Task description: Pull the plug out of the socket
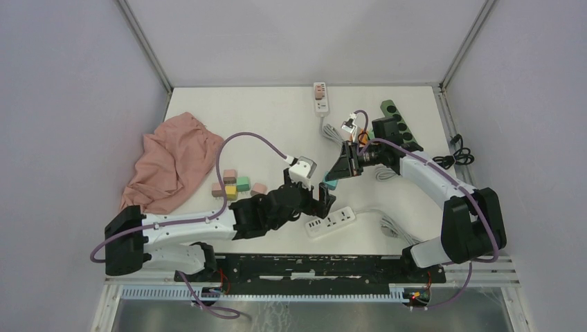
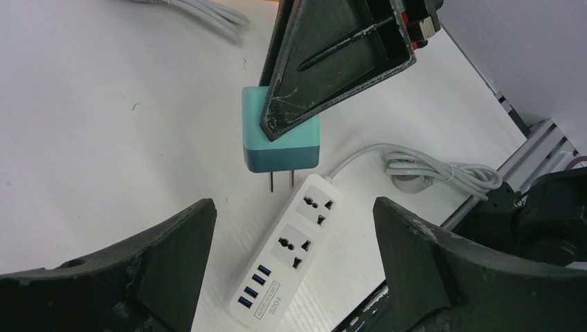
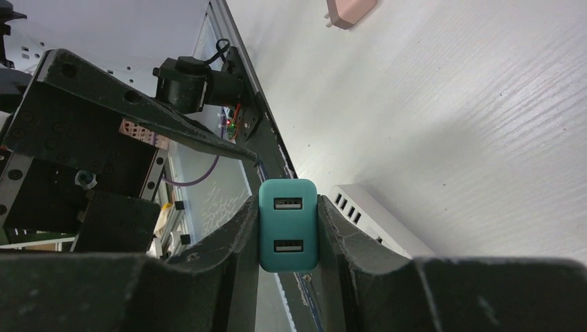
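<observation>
Our right gripper (image 3: pixel 288 232) is clamped on the teal USB charger plug (image 2: pixel 282 153), one finger pressed against each side. The plug's two prongs are bare, out of the white power strip (image 2: pixel 291 249) and well above it. Our left gripper (image 2: pixel 292 207) stands wide open over the strip, holding nothing.

White table (image 1: pixel 263 111); pale lilac walls (image 1: pixel 69 104)
</observation>
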Tool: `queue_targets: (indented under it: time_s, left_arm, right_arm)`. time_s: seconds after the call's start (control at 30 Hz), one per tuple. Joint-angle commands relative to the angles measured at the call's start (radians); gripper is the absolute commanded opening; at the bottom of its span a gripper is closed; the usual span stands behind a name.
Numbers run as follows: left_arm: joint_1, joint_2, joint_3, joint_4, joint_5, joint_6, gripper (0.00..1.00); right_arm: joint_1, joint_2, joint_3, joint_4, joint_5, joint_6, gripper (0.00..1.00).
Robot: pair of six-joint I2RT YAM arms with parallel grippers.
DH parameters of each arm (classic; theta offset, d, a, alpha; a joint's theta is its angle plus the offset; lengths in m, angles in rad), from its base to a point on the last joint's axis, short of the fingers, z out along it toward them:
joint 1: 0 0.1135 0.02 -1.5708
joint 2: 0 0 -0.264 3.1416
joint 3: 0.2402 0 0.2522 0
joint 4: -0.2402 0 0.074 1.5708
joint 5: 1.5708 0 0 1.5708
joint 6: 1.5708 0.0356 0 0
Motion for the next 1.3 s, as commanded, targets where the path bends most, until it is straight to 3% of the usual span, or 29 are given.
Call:
queue_targets:
  time_s: [0.0, 0.3, 0.43, 0.53, 0.67, 0.83, 0.93, 1.0, 1.13, 1.27]
  left_arm:
    - [-0.003, 0.040, 0.090, -0.022, -0.033, -0.028, 0.90]
    - [-0.005, 0.176, 0.218, -0.140, -0.154, -0.012, 0.87]
    - [-0.004, 0.243, 0.271, -0.180, -0.238, 0.018, 0.80]
    - [-0.003, 0.293, 0.311, -0.205, -0.278, 0.027, 0.65]
    - [-0.003, 0.347, 0.354, -0.224, -0.287, 0.040, 0.52]
    - [-0.002, 0.352, 0.353, -0.211, -0.268, 0.065, 0.17]
    - [0.000, 0.338, 0.338, -0.200, -0.254, 0.080, 0.07]
    - [0.000, 0.325, 0.321, -0.189, -0.247, 0.084, 0.04]
    - [0.001, 0.280, 0.259, -0.139, -0.215, 0.087, 0.03]
    - [0.002, 0.227, 0.206, -0.119, -0.206, 0.077, 0.03]
  right_arm:
    - [-0.003, 0.008, 0.006, 0.038, 0.004, 0.035, 0.01]
    - [-0.004, 0.016, 0.008, 0.037, 0.005, 0.049, 0.01]
    - [-0.005, 0.016, 0.006, 0.037, 0.003, 0.051, 0.01]
    - [-0.005, 0.014, 0.006, 0.037, -0.001, 0.052, 0.01]
    - [-0.004, 0.015, 0.006, 0.037, -0.004, 0.052, 0.01]
    - [-0.005, 0.018, 0.007, 0.036, -0.011, 0.053, 0.03]
    - [-0.004, 0.020, 0.010, 0.033, -0.013, 0.047, 0.11]
    - [-0.004, 0.019, 0.017, 0.019, -0.014, 0.032, 0.24]
    - [-0.004, 0.009, 0.032, -0.012, -0.014, -0.015, 0.46]
    - [-0.005, -0.001, 0.045, -0.037, 0.006, -0.051, 0.59]
